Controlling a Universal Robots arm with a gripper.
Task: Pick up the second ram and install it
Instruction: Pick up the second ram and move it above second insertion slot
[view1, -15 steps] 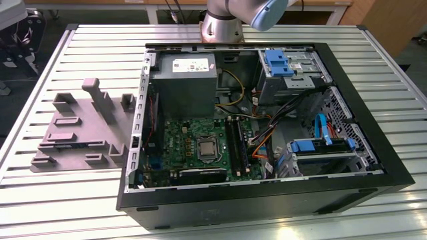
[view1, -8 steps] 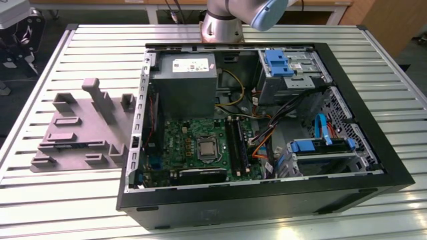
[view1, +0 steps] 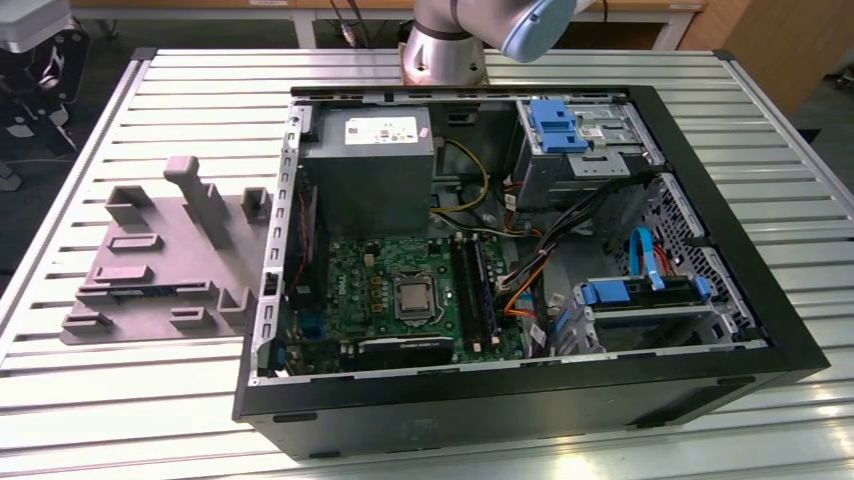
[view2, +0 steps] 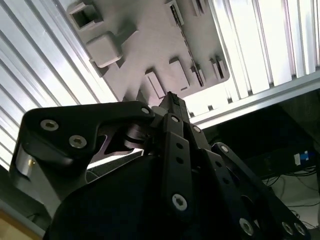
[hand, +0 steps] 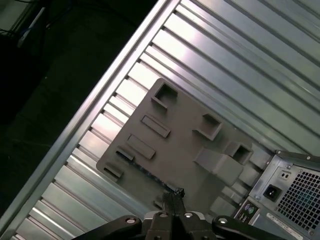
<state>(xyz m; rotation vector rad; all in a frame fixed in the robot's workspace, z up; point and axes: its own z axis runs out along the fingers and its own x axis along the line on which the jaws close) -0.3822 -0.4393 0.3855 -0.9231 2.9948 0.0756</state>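
Gripper (view2: 172, 100) hangs over the grey tray (view2: 145, 35). In both wrist views my fingertips (hand: 175, 192) are pressed together into one narrow point: closed, with nothing seen between them. My black linkage (view2: 150, 190) blocks the nearer part of the tray in the second wrist view.

The second ram (view2: 186, 42) looks like a thin dark strip standing on edge in a slot near one long side of the tray. It is seen edge-on, so the chips are not readable. In the first wrist view the same strip (hand: 147, 174) runs toward my fingertips, and its near end is hidden behind them. The tips do not touch it but are above it. In the exterior view it is just a dark line (view1: 150, 290) on the tray, too thin to be sure of.

In the exterior view my arm (view1: 447, 45) is cut off by the upper frame edge, behind the open computer case (view1: 534, 400). The tray lies on the slatted metal table (view1: 134, 400), just beside the case on the exterior view's left.

Inside the case is the motherboard (view1: 387, 285), with long black slots (view1: 474, 285) on it. I cannot make out whether a stick sits in any slot. A corner of the case shows in the first wrist view, cut off at the frame edge.
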